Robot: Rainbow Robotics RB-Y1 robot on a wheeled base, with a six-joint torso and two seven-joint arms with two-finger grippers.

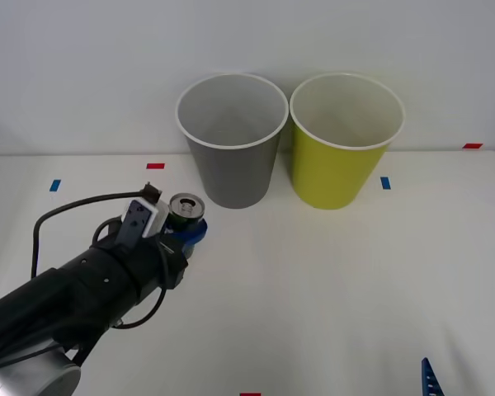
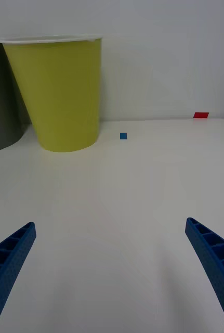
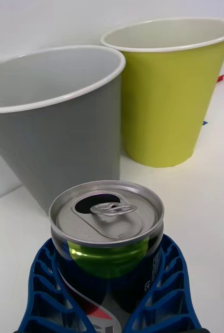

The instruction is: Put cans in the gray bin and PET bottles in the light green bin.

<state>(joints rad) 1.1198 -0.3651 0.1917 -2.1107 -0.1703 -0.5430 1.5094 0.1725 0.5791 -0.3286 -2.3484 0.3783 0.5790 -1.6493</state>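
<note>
Left gripper [image 1: 190, 233] is clamped around the can [image 1: 186, 209], blue fingers [image 3: 49, 281] wrapping its dark, green-marked body; the can is upright, opened pull-tab top showing. It is held above the white table [image 1: 330, 280] just in front of the gray bin [image 1: 232, 140], slightly to its left. The light green bin [image 1: 346, 140] stands beside the gray one, rims nearly touching. Broad bare tabletop lies in front of both bins. The right gripper [image 2: 112, 270] is parked low at the near right, fingers spread wide, holding nothing. The left wrist view reveals the can's label; the front view gives its spacing from the bins.
</note>
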